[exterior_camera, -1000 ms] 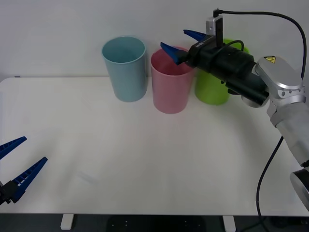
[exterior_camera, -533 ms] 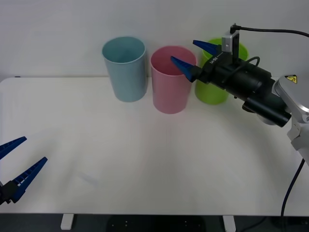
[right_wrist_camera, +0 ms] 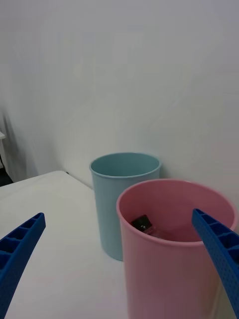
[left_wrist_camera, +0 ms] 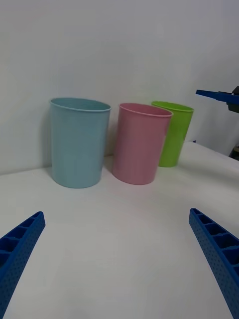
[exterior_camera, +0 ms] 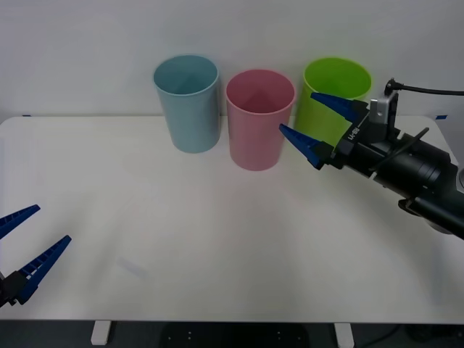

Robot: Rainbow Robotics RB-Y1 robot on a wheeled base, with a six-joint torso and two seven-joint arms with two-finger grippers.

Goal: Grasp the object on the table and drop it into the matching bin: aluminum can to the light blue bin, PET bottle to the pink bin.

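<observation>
Right pincer (exterior_camera: 316,120) wide, empty, above desk (exterior_camera: 217,239) beside pink bin (exterior_camera: 259,127).
PET bottle (right_wrist_camera: 144,224) lies inside pink bin; light blue bin (exterior_camera: 188,109) adjacent. Left pincer (exterior_camera: 25,243) wide, parked at near desk edge.

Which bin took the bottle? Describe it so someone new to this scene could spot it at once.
At the far edge of the white table stand three tall cup-shaped bins in a row. It is the middle one, the pink bin, with the PET bottle lying inside. The light blue bin is on its left and the lime green bin on its right.
</observation>
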